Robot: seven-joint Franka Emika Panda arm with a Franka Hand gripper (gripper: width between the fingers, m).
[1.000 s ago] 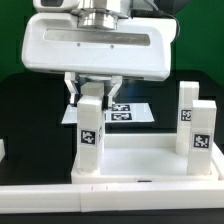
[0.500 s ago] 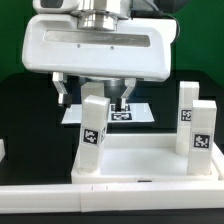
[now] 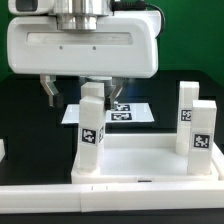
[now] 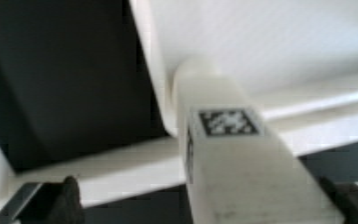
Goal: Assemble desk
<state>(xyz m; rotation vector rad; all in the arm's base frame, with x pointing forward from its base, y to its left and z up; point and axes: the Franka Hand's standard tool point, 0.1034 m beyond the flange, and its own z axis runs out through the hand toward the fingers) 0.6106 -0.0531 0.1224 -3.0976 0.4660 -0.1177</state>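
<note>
Released fingers hanging over a standing leg

The bulky white robot gripper (image 3: 83,93) is spreading open around the short white tagged leg (image 3: 91,135), which is standing in the rimmed white plastic tabletop (image 3: 150,160).

The black table (image 3: 30,120) carries the white desk tabletop (image 3: 150,165) at six o'clock, behind the white rail filling the near edge. At twelve o'clock, behind it, the flat marker board (image 3: 135,112) lies on the dark surface, partly hidden.
</note>
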